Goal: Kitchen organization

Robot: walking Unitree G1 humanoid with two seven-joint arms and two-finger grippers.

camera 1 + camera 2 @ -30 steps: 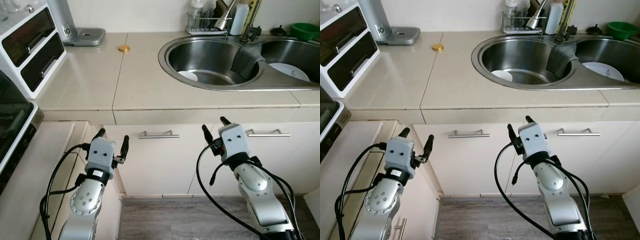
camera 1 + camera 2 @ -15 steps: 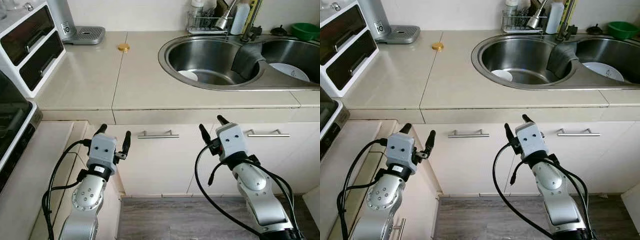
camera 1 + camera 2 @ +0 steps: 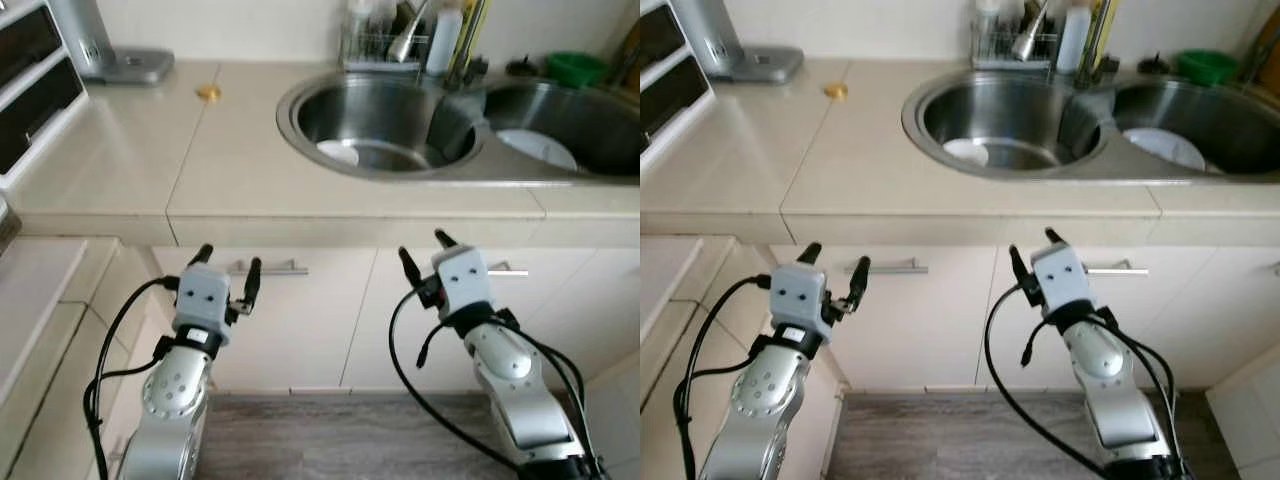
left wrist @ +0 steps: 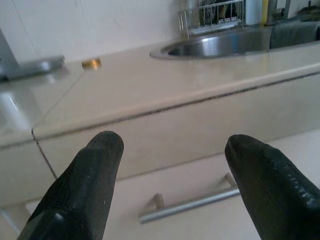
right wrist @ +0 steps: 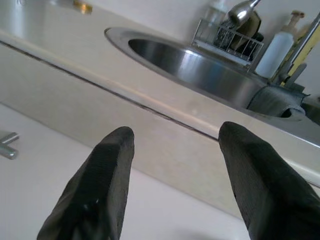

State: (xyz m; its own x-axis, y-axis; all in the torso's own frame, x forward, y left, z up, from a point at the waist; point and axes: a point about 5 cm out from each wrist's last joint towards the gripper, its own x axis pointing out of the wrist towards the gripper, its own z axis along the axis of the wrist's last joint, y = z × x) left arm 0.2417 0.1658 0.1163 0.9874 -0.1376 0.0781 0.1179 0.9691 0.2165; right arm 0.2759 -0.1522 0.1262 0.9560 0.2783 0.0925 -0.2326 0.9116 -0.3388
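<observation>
Broadly, a pale beige countertop [image 3: 200,160] spans the room ahead of and above both grippers, with cream cabinet doors [image 3: 300,320] beneath it and grey wood-look flooring [image 3: 330,440] at the bottom. Set into the counter, up and beyond the right gripper [image 3: 424,257], is a double stainless sink [image 3: 400,125]; its nearer bowl holds a small white dish [image 3: 338,152], and the farther bowl, off to that gripper's right, holds a white plate [image 3: 537,148]. A grey cloth [image 3: 450,112] drapes over the divider between the bowls. Behind the sink stand a wire rack [image 3: 385,45], a white bottle [image 3: 443,40] and, further right, a green bowl [image 3: 570,68]. Far beyond the left gripper [image 3: 227,268], at the back of the counter, sits a silver appliance base [image 3: 115,65], with a small gold lid [image 3: 209,92] lying on the counter beside it, well apart from both grippers.

Both grippers are raised in front of the cabinet doors, just below the counter's edge, fingers pointing forward towards the counter. The left gripper's two black fingers [image 4: 85,185] stand wide apart with nothing between them; a metal cabinet handle [image 3: 275,267] lies just beside it, to its right. The right gripper's fingers [image 5: 100,190] are likewise spread wide and hold nothing, with another handle [image 3: 1115,269] just to its right.
</observation>
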